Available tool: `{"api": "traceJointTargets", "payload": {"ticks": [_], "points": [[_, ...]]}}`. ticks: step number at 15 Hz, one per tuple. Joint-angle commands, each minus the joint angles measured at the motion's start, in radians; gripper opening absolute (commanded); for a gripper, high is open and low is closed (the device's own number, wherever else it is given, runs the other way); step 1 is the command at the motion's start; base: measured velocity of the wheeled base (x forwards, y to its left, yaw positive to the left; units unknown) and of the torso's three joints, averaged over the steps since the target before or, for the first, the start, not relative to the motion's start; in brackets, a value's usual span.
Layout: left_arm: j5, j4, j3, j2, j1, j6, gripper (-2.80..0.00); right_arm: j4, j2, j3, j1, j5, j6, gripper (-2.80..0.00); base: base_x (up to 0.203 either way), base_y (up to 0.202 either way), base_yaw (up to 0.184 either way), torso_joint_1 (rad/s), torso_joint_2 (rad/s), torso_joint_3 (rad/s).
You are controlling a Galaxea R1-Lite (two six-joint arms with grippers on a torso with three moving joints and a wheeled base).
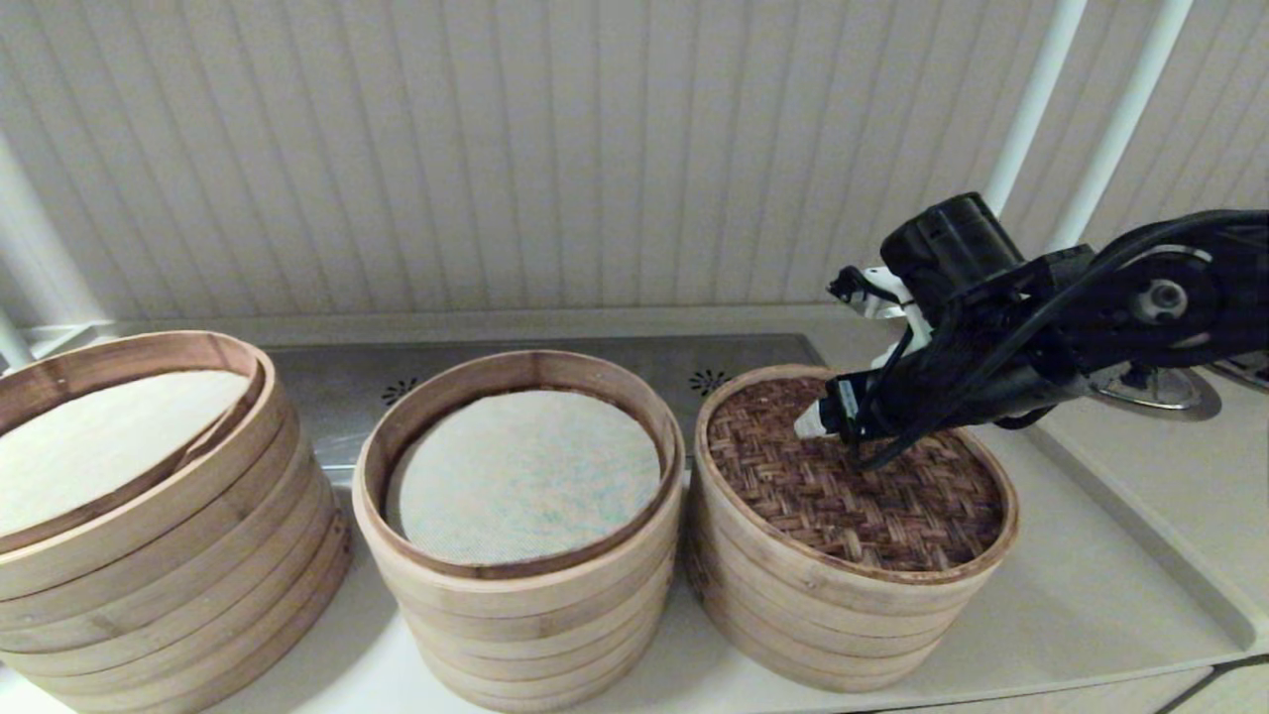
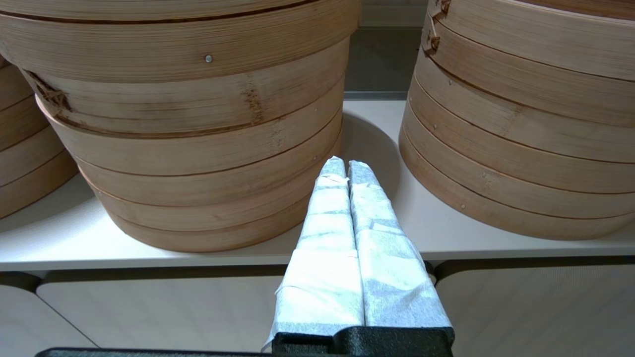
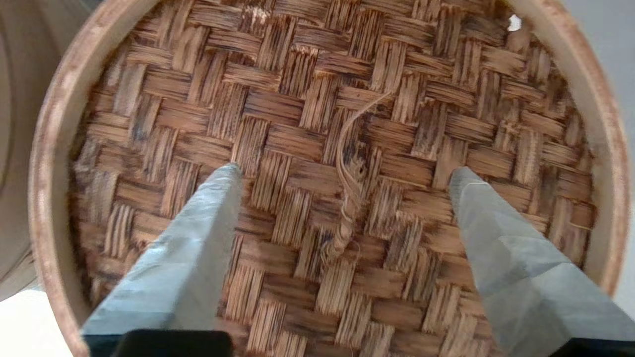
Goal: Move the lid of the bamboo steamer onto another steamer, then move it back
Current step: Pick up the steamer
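The bamboo steamer lid (image 1: 872, 506), dark woven top inside a pale band, sits on the right-hand stack of rings. My right gripper (image 1: 838, 431) hovers just over the lid's far part, open. In the right wrist view its fingers (image 3: 218, 198) stand wide on either side of the small twisted fibre loop (image 3: 347, 198) at the middle of the lid (image 3: 297, 99), touching nothing. The other steamer (image 1: 516, 595), with a white flecked liner, stands uncovered in the middle (image 2: 198, 124). My left gripper (image 2: 341, 166) is shut and empty, parked low before the counter's front edge.
A wider stack with a plain cream liner (image 1: 149, 535) stands at the left. A metal panel (image 1: 595, 362) and the ribbed wall lie behind the stacks. White poles (image 1: 1036, 99) and a round metal fitting (image 1: 1150, 389) are at the right.
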Motion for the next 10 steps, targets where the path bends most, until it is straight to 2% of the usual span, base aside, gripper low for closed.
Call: {"api": "traceJointTargets", "payload": {"ticks": [1, 4, 5, 10], "points": [[0.000, 0.000, 0.000, 0.002, 0.000, 0.000, -2.80, 0.003, 0.015, 0.000, -0.001, -0.001, 0.001, 0.00, 0.000, 0.000, 0.000, 0.000, 0.00, 0.000], [0.000, 0.000, 0.000, 0.002, 0.000, 0.000, -2.80, 0.003, 0.022, -0.008, -0.001, -0.001, -0.001, 0.00, 0.000, 0.000, 0.000, 0.000, 0.00, 0.000], [0.000, 0.000, 0.000, 0.002, 0.000, 0.000, -2.80, 0.003, 0.023, -0.010, -0.001, -0.001, -0.001, -2.80, 0.000, 0.000, 0.000, 0.000, 0.00, 0.000], [0.000, 0.001, -0.002, 0.002, 0.000, 0.002, -2.80, 0.001, 0.024, 0.002, -0.001, 0.005, 0.001, -2.80, 0.000, 0.000, 0.000, 0.000, 0.00, 0.000]]}}
